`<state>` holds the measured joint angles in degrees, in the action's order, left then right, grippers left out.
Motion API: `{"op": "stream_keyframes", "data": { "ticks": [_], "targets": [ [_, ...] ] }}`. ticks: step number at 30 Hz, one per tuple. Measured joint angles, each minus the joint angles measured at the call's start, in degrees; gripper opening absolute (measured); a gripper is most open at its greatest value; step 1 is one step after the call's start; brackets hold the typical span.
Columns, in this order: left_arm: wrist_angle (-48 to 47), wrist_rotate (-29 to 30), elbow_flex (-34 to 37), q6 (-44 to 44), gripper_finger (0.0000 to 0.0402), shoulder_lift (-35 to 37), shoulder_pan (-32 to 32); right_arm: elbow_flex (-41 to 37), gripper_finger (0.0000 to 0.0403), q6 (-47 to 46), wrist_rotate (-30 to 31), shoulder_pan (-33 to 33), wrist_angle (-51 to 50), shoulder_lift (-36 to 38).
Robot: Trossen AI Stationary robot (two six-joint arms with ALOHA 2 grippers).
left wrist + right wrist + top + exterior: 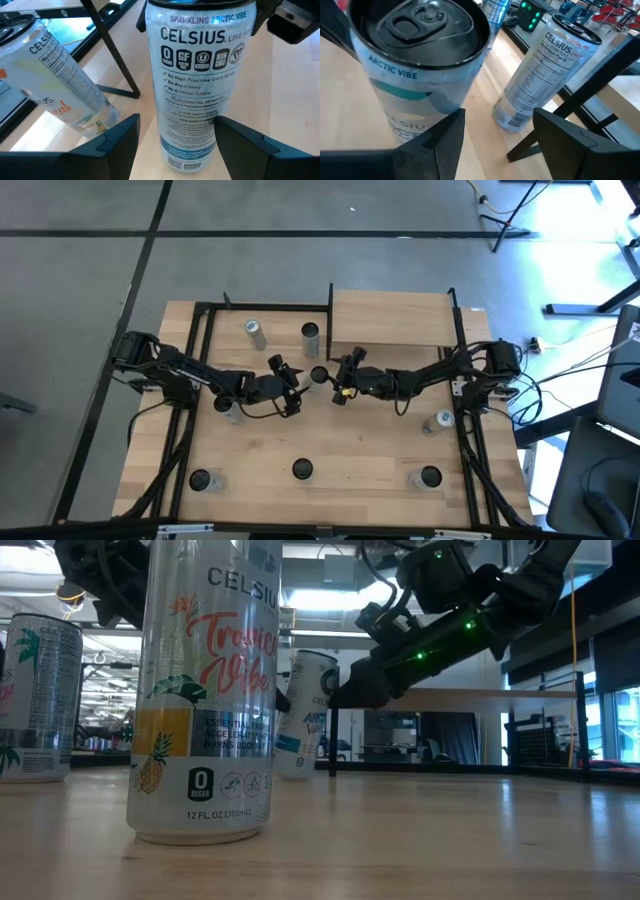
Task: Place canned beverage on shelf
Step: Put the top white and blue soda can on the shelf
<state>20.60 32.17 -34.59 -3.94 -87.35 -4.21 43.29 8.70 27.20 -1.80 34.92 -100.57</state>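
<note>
A white "Arctic Vibe" can [320,375] leans to the right in front of the raised light-wood shelf [390,320]. My left gripper [297,380] is open, and its fingers stand on either side of the can's upper body. My right gripper [340,378] is open at the can's other side, near its top. In the right wrist view the can [420,55] lies beside one finger [445,137], mostly outside the gap. The low view shows the can [305,715] with the right arm [440,640] reaching it. My left gripper has a finger on each side of the can's upper wall, coming level from the table's left; I cannot tell whether either finger touches it. My right gripper has one fingertip [457,117] in front of the can's side, slanting down from the right; I cannot tell whether it touches.
Several other cans stand on the table: two at the far left [255,332] [310,333], one beside each arm [232,408] [437,422], three along the near edge [302,470]. A black frame post [115,55] rises close behind the can. A large can [205,690] fills the low view's front.
</note>
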Motion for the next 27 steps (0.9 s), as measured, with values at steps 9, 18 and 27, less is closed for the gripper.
{"op": "stream_keyframes", "data": {
  "ticks": [9,18,27],
  "targets": [
    [-0.63,0.28,-0.04,0.02,0.0247,1.05,-1.05,3.91,0.0231,-3.85,-0.99,-0.07,-10.04,0.02],
    [-2.4,0.1,-0.2,-0.03,0.0247,2.21,-2.13,5.38,0.0231,-4.3,-2.87,-0.13,-12.69,-0.09],
    [-4.36,-4.16,-0.15,-0.4,0.0247,2.01,-2.19,5.55,0.0231,-3.95,-3.8,-0.21,-10.58,0.02]
  ]
}}
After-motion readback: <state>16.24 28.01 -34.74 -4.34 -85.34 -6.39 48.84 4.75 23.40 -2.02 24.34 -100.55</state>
